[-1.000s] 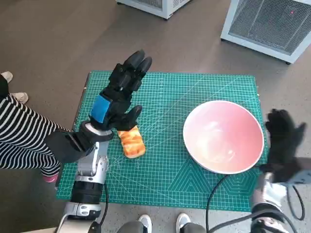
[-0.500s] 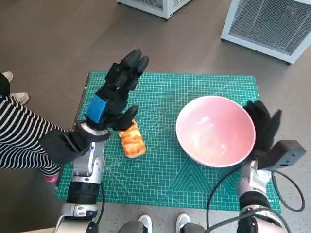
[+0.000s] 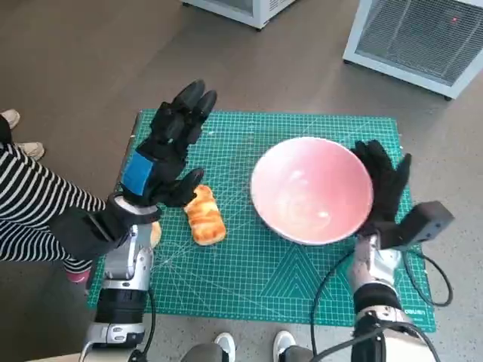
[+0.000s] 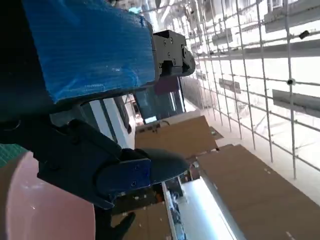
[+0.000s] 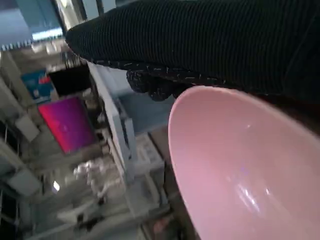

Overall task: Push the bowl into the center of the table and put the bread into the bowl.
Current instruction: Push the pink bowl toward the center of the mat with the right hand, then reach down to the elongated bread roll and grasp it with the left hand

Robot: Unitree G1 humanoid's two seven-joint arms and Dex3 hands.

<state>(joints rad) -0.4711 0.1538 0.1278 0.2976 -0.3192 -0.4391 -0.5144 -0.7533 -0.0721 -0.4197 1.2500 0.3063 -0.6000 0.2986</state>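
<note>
Now the gloved right hand (image 3: 383, 185), fingers spread, is pressing the round pink bowl's (image 3: 311, 188) smooth, slippery rim near the bench middle. Beside the open left hand (image 3: 167, 151) is lying soft golden bread (image 3: 205, 216); pinching its sides looks best.

Colours on my table: pink, green, golden and black.

My round pink bowl (image 3: 312, 190) sat glossy on the green cutting mat (image 3: 249, 264) ruled with pale grid lines; the bread (image 3: 205, 216) was golden-orange with darker stripes. My left hand (image 3: 164, 151) was black with blue tape, my right hand (image 3: 383, 184) in black knit. Beside me, a person's sleeve (image 3: 34, 211) was black-and-white striped.
</note>
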